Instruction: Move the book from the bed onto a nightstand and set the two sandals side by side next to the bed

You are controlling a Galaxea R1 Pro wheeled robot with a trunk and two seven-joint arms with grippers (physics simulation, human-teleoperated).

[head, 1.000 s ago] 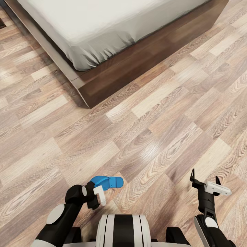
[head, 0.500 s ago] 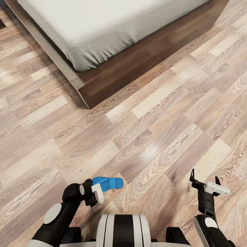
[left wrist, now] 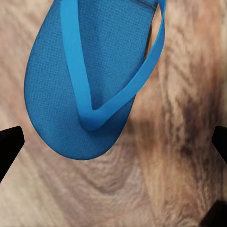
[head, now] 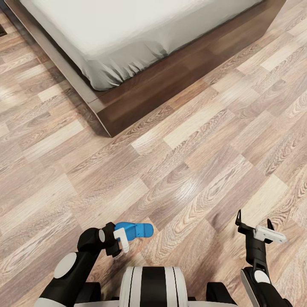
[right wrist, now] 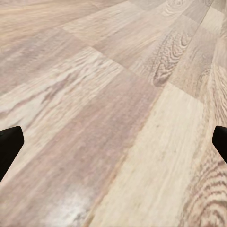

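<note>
The head view contains one bed (head: pixel 140 38) at the far side, one blue sandal (head: pixel 135 230) on the wood-plank floor (head: pixel 192 162) at near left, and two grippers: the left gripper (head: pixel 121 241) and the right gripper (head: pixel 254 224).

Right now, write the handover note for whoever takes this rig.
Left gripper: open, not holding the blue sandal, which lies just beyond its fingertips on the wood floor.
Right gripper: open, empty, over bare floor.
Bed: its corner is ahead, well apart from the sandal.
Done: cannot tell from these views.
Left: bring this sandal beside the bed, find its pair and set both side by side, then move the book to a nightstand.
</note>
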